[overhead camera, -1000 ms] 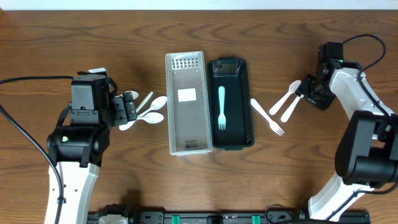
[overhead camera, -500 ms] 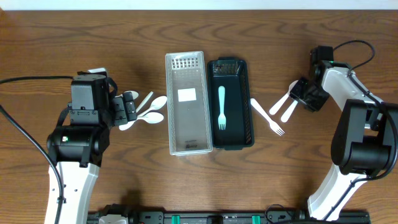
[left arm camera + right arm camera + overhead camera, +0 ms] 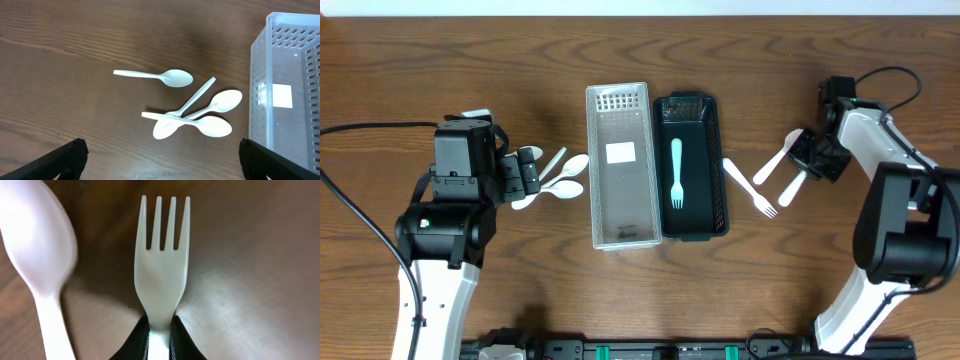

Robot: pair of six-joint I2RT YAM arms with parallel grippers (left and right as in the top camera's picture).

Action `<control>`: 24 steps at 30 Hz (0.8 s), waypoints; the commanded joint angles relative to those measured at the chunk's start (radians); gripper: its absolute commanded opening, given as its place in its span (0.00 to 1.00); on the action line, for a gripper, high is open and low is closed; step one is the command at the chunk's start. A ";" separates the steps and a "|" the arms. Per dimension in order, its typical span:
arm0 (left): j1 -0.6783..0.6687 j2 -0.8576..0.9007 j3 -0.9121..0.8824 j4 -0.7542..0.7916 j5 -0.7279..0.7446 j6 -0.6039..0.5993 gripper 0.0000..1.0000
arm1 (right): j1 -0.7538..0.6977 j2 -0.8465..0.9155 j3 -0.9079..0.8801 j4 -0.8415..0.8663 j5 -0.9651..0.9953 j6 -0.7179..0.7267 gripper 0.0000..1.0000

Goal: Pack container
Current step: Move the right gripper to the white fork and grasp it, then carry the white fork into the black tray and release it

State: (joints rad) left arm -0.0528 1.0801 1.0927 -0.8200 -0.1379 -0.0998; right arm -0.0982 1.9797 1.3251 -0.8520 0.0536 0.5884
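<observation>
Right gripper (image 3: 159, 332) clenched on handle of smooth white plastic fork (image 3: 162, 275), four tines pointing up-frame; glossy spoon (image 3: 35, 240) at left (blurred). Left gripper (image 3: 161, 157) released, overlapping white spoons (image 3: 200, 120) mid-frame beyond. Overhead centre: clear perforated bin (image 3: 592, 170), dark slotted bin (image 3: 720, 185) holding pale-blue fork (image 3: 676, 172).

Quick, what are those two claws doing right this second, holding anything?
Left gripper: open, holding nothing.
Right gripper: closed on a white fork.
</observation>
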 commanded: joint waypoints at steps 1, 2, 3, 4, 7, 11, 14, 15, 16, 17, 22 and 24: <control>0.006 0.004 0.016 -0.003 -0.002 0.017 0.98 | 0.010 -0.165 0.001 -0.013 0.080 -0.012 0.01; 0.006 0.004 0.016 -0.003 -0.002 0.017 0.98 | 0.013 -0.207 0.001 -0.014 0.080 -0.021 0.02; 0.006 0.004 0.016 -0.003 -0.002 0.017 0.98 | 0.021 -0.249 0.001 -0.014 0.077 -0.022 0.02; 0.006 0.004 0.016 -0.003 -0.002 0.017 0.98 | 0.032 -0.301 0.001 -0.014 0.072 -0.025 0.01; 0.006 0.004 0.016 -0.003 -0.002 0.017 0.98 | 0.087 -0.438 0.001 0.000 0.035 -0.055 0.03; 0.006 0.004 0.016 -0.003 -0.002 0.017 0.98 | 0.226 -0.560 0.001 0.045 -0.006 -0.085 0.06; 0.006 0.004 0.016 -0.003 -0.002 0.017 0.98 | 0.346 -0.562 0.000 0.074 -0.001 -0.085 0.06; 0.006 0.004 0.016 -0.003 -0.002 0.017 0.98 | 0.387 -0.546 -0.002 0.084 0.003 -0.085 0.06; 0.006 0.004 0.016 -0.003 -0.002 0.017 0.98 | 0.420 -0.527 -0.004 0.091 0.007 -0.085 0.06; 0.006 0.004 0.016 -0.003 -0.002 0.017 0.98 | 0.457 -0.497 -0.008 0.101 0.011 -0.085 0.06; 0.006 0.004 0.016 -0.003 -0.002 0.017 0.98 | 0.574 -0.308 -0.013 0.153 0.013 -0.066 0.06; 0.006 0.004 0.016 -0.003 -0.002 0.017 0.98 | 0.610 -0.222 -0.013 0.195 0.027 -0.066 0.06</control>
State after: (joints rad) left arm -0.0528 1.0805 1.0927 -0.8200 -0.1375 -0.0998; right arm 0.4671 1.6638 1.3262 -0.6769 0.0612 0.5194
